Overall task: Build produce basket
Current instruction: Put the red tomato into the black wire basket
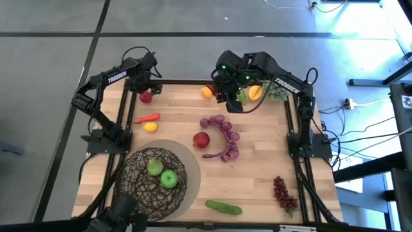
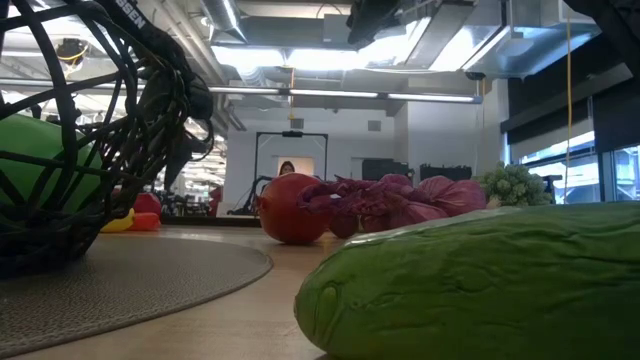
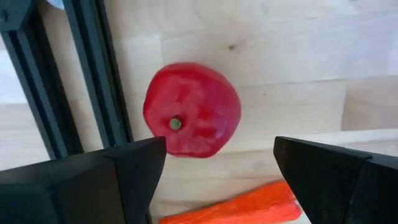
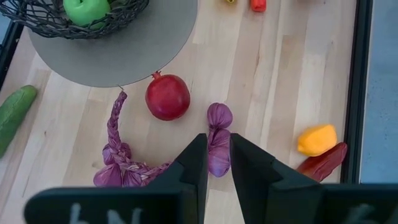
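Left hand [image 3: 214, 171] above red fruit [image 3: 191, 109]

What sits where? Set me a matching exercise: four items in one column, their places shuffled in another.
1. green apple
2. cucumber
3. red apple
4. dark red grapes

A. below the open left gripper
B. inside the basket
C. just off the grey mat
D. by the table's right edge

Pairs: 1-B, 2-C, 3-A, 4-D

Two black jointed arms, white TROSSEN lettering, green indicator lights.
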### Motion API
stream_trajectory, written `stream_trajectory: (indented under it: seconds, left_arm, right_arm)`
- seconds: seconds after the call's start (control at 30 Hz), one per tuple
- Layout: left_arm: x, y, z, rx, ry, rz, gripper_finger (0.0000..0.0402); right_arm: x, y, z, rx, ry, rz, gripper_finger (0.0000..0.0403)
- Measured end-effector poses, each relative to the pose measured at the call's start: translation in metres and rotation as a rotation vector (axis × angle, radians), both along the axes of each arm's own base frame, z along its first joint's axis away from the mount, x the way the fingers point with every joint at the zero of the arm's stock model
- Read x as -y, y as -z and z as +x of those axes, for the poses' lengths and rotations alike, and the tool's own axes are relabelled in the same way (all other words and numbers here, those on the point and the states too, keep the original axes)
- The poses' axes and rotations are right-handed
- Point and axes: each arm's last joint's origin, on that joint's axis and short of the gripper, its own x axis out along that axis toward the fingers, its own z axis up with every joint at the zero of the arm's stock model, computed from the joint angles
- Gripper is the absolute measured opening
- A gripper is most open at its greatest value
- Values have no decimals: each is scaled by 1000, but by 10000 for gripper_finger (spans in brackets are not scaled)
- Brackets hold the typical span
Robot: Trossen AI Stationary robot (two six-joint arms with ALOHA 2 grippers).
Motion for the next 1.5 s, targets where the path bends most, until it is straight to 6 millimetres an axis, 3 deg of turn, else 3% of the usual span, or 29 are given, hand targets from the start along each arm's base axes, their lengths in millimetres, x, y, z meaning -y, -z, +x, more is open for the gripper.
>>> stream_trajectory:
  seconds: [0.43, 0.73, 1.17, 1.33, 1.5]
  left_arm:
    - [-8, 9, -1, -7, 3, -9, 291]
    - [-10, 10, -10, 120, -44, -90, 291]
    - [-5, 10, -1, 218, 22, -144, 291]
    - [-3, 11, 3, 140, 70, -118, 291]
    - [5, 5, 4, 36, -35, -89, 291]
  right_arm:
    - [0, 0, 0, -1, 3, 2, 64]
    - [0, 0, 0, -1, 3, 3, 64]
    - [0, 0, 0, -1, 2, 2, 64]
    - [0, 0, 0, -1, 1, 1, 65]
    - [0, 0, 0, 1, 1, 0, 64]
